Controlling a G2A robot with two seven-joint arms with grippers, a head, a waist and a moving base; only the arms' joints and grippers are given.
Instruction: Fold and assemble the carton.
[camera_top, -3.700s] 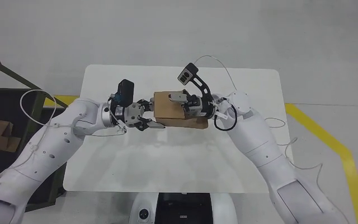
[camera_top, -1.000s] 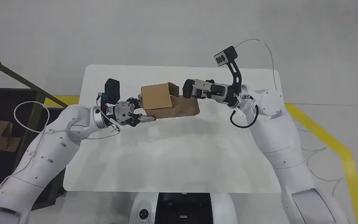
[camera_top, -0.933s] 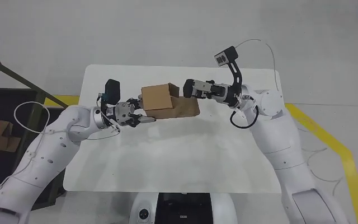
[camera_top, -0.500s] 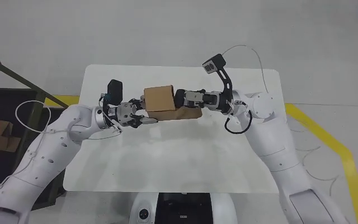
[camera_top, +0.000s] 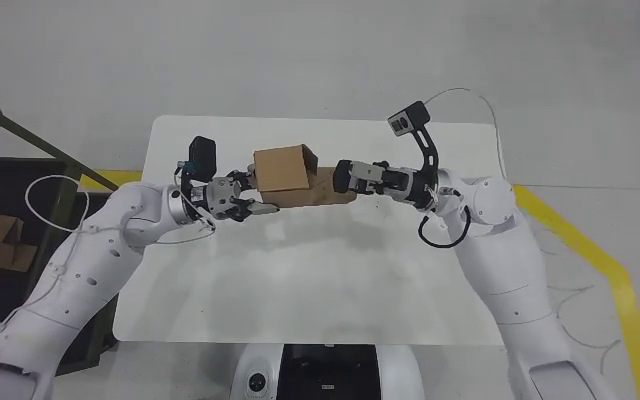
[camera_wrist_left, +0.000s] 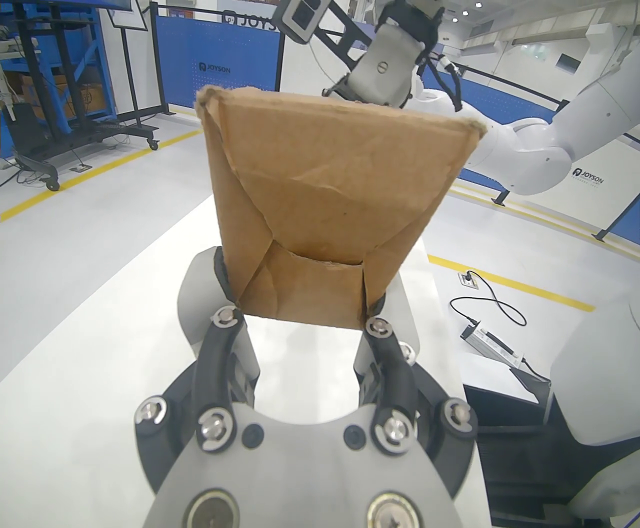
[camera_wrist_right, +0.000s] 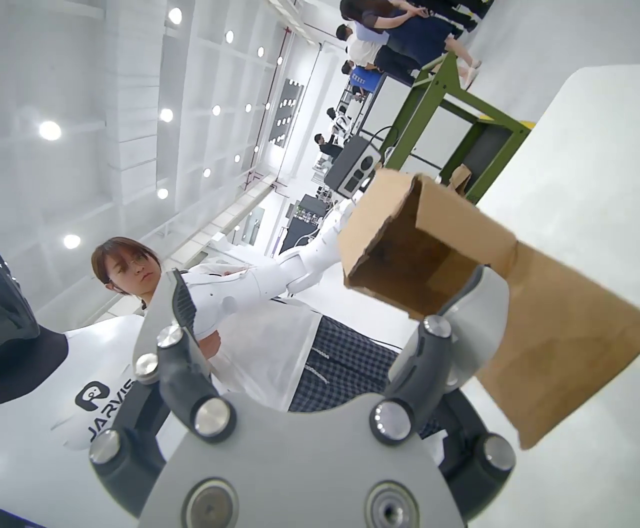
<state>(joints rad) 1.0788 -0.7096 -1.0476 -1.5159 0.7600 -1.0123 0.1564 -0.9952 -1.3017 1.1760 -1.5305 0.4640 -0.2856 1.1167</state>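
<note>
Currently the left gripper (camera_wrist_left: 300, 297) clamps one end of the half-formed carton (camera_top: 285, 172) above the table (camera_top: 300, 290). The right gripper (camera_top: 343, 178), spread wide, merely rests against it, so a push could twist it loose.

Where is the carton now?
In the top view the carton is over the table's far middle, one end clamped in the left gripper, the open right gripper at the other.

The carton (camera_wrist_left: 330, 190) is brown corrugated cardboard, matt and a little rough, with creases and frayed edges. The left tool (camera_wrist_left: 300, 287) has a grey metal plate with a satin finish, shiny screw heads, black matt links and pale smooth fingers (camera_wrist_left: 197, 295). The counter (camera_top: 300, 290) is white, smooth and matt.
</note>
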